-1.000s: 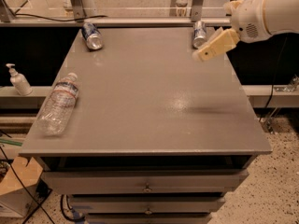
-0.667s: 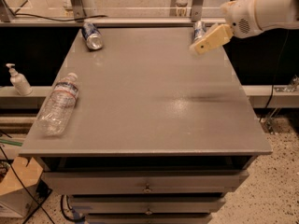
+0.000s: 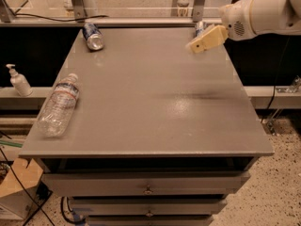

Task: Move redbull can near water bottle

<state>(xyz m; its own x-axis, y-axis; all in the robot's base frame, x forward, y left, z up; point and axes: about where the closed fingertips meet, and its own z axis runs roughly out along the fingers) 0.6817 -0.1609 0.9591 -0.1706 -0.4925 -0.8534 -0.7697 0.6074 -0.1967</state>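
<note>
Shifted slightly since before, the gripper (image 3: 206, 39) now sits just nearside of the redbull can (image 3: 199, 28). It holds nothing, but we cannot tell whether it is open or closed.

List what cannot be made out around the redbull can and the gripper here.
- redbull can, camera view: mostly hidden behind the gripper at the table's far right corner; upright or lying cannot be told.
- Contact between gripper and can: they overlap, so touching or apart is unclear.
- Gripper opening: open or closed cannot be told.
- arm: cut off by the picture's right edge.
- lowest drawer: cut off by the bottom edge.
</note>
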